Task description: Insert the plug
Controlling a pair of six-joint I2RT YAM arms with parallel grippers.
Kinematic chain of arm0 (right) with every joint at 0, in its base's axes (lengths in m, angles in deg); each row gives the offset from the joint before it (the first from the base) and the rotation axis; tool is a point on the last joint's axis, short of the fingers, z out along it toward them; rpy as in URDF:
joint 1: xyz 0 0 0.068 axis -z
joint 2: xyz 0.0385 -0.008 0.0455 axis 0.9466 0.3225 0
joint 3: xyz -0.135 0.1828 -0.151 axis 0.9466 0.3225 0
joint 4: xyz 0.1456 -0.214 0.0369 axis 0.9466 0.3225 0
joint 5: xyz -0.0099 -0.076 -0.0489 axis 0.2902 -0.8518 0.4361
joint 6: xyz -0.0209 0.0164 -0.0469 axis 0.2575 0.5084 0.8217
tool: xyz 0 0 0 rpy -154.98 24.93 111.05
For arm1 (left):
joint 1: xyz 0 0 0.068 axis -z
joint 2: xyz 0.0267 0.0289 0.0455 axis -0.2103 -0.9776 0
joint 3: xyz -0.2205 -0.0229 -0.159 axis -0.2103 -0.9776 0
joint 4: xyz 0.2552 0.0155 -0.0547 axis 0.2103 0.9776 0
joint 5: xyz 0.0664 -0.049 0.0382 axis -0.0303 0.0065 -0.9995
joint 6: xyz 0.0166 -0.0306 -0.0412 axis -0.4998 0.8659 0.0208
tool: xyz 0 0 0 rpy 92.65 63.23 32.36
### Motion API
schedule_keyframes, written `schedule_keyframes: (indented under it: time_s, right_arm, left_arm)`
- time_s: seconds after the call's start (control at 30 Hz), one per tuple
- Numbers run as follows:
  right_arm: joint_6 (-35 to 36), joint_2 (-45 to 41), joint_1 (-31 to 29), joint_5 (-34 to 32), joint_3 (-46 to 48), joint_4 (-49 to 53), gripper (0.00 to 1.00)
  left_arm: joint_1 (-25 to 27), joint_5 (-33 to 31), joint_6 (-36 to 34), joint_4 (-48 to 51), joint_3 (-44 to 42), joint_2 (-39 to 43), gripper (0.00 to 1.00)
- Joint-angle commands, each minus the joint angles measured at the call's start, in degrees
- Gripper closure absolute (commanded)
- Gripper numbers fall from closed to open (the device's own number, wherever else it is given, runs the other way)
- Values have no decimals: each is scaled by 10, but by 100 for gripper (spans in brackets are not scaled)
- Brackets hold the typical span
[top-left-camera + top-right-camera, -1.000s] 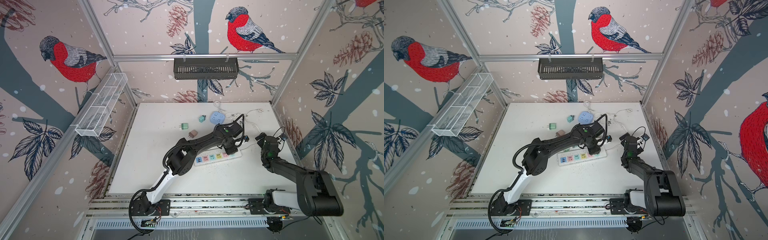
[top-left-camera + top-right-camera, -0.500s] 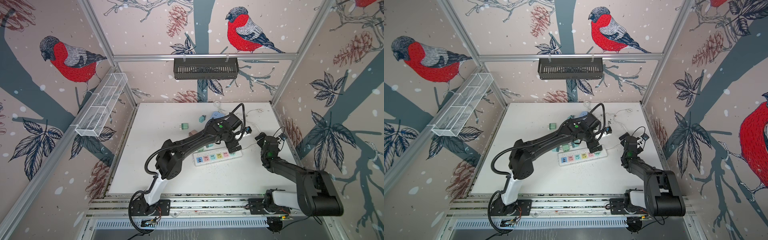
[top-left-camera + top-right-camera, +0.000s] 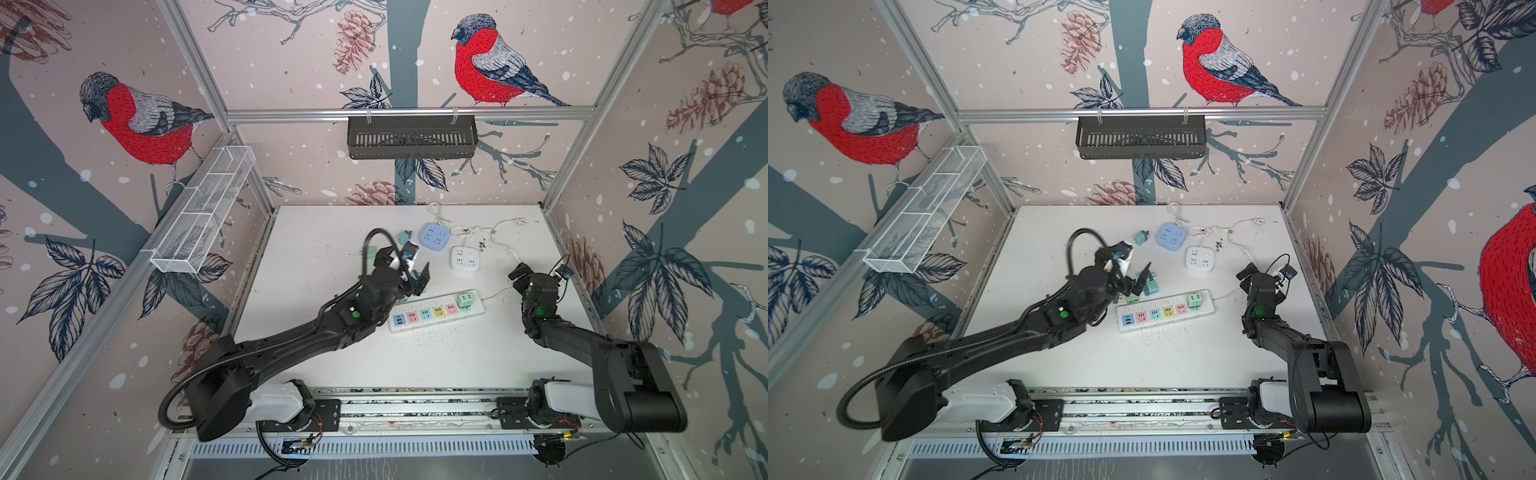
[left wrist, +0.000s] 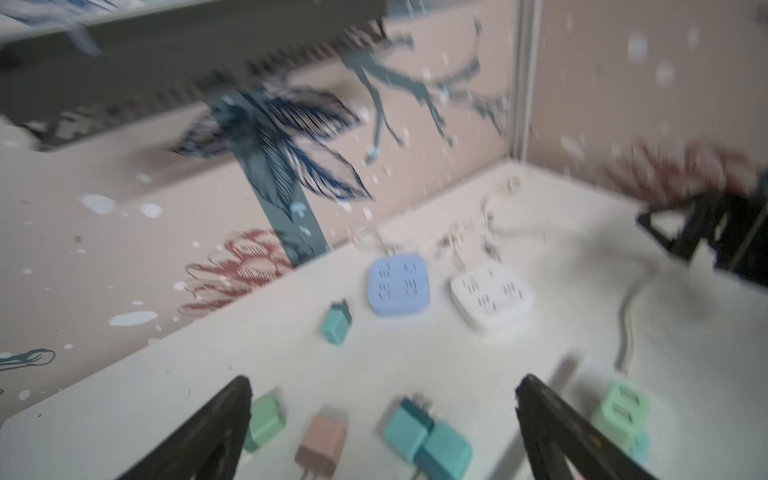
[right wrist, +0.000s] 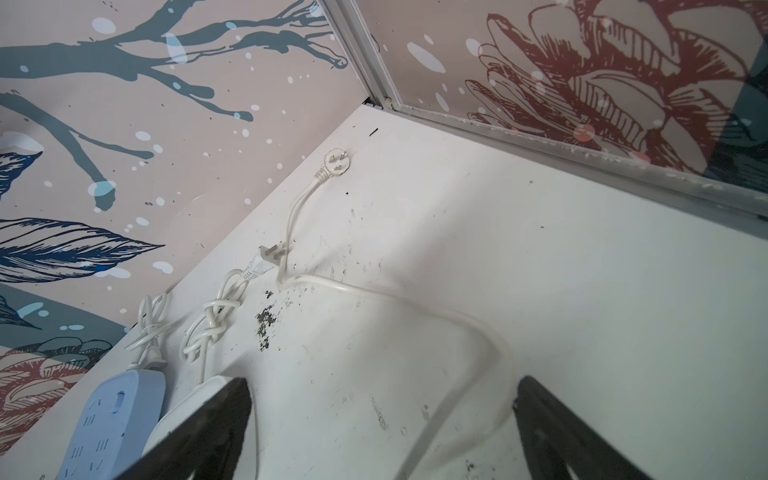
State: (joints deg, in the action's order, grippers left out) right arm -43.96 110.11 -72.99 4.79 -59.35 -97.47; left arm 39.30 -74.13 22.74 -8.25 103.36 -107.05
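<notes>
**Top views.** The left tool [image 3: 409, 270] hangs open and empty over the middle of the table [image 3: 316, 257], just past the far side of the power strip [image 3: 436, 312]. The strip runs toward the right edge. A light-green plug [image 3: 464, 300] stands in the strip's end socket, next to the cord. Whether it is fully seated cannot be told. The right tool [image 3: 524, 277] hovers open and empty near the right edge. In a top view, a teal plug [image 3: 1151, 287] and a green plug [image 3: 1133, 297] lie just beside the strip, under the left tool.

**Left wrist view.** The picture is badly blurred, so the arm is judged to be in motion. The jaws stand wide with nothing between them. A brown plug [image 4: 322, 446] lies between the green and teal ones.
- Risk 1: a finger sweeping sideways could lever the light-green plug out or shift the strip.
- Risk 2: a descent into this cluster could catch 2 plugs at once or scatter them.

**Right wrist view.** The strip's white cord [image 5: 478, 328] loops on the table beneath the open jaws.
- Risk 3: lowering or closing here could snag the cord and drag the strip.
</notes>
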Motion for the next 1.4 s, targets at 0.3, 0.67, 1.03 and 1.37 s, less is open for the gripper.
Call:
schedule_keyframes:
  time_s: [0.3, 0.67, 1.03, 1.37]
  right_arm:
    - [43, 59, -24, 100, -111, 14, 0]
    - [144, 90, -88, 58, -145, 1, 7]
    - [135, 125, -62, 85, -98, -106, 9]
    - [141, 136, -71, 67, -105, -107, 9]
  left_arm:
    - [-131, -33, 75, -69, -19, -12, 2]
    - [-182, 41, 121, 143, 205, -237, 4]
    - [-245, 256, 119, 260, 413, -427, 16]
    - [-246, 259, 101, 375, 612, -596, 21]
